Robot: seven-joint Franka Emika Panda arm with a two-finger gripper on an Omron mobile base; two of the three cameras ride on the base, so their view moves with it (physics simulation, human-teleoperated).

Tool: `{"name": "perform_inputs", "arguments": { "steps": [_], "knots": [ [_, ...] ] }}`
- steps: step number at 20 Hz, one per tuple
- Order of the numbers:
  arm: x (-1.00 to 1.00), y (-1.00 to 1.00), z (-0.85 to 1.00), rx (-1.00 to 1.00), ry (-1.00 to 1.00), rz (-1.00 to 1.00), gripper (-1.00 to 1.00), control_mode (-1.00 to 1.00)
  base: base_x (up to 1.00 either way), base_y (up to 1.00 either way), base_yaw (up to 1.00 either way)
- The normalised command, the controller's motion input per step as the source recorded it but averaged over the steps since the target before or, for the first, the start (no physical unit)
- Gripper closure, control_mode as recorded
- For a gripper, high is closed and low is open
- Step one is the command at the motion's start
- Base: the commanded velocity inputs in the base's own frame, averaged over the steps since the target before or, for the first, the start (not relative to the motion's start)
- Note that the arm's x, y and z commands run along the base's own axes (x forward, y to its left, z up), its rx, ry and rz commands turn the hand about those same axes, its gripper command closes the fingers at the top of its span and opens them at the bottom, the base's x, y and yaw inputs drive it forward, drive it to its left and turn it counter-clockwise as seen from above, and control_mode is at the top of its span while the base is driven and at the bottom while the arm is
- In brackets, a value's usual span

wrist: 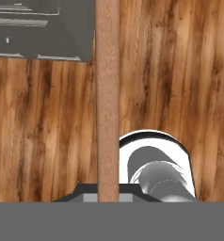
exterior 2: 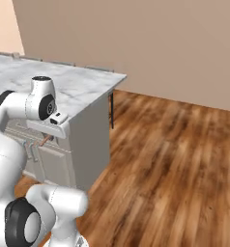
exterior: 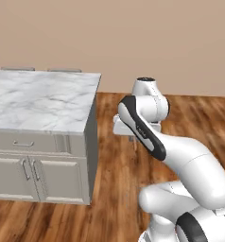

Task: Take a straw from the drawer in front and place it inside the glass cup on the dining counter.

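Note:
The straw (wrist: 107,94) is a thin brownish-orange stick that runs straight up the hand view from between the fingertips. My gripper (wrist: 108,193) is shut on its lower end. From the right base, a short piece of the straw (exterior 2: 46,140) pokes out under the hand. My gripper (exterior: 132,138) hangs over the wood floor, to the right of the dining counter (exterior: 38,99), a white marble slab on beige-grey cabinets. The drawer (exterior: 24,142) under the slab is pushed in, silver handle showing. The glass cup is out of view.
Cabinet doors (exterior: 38,177) stand below the drawer. Stool tops (exterior: 17,69) peek over the counter's far edge, and a dark stool leg (exterior 2: 111,111) shows past its end. Bare wood floor (exterior 2: 175,159) spreads to the right, up to the beige wall.

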Motion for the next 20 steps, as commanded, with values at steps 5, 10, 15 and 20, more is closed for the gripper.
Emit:
{"name": "perform_inputs", "arguments": {
  "steps": [5,10,15,20],
  "knots": [
    [0.00,0.00,0.00,0.00,0.00,0.00,1.00,1.00,0.47,-0.87,-0.50],
    [0.00,0.00,0.00,0.00,0.00,0.00,1.00,1.00,1.00,-0.38,-0.25],
    [0.00,0.00,0.00,0.00,0.00,0.00,1.00,1.00,1.00,-0.45,-0.10],
    [0.00,0.00,0.00,0.00,0.00,0.00,1.00,1.00,1.00,-0.40,-0.01]
  ]
}}
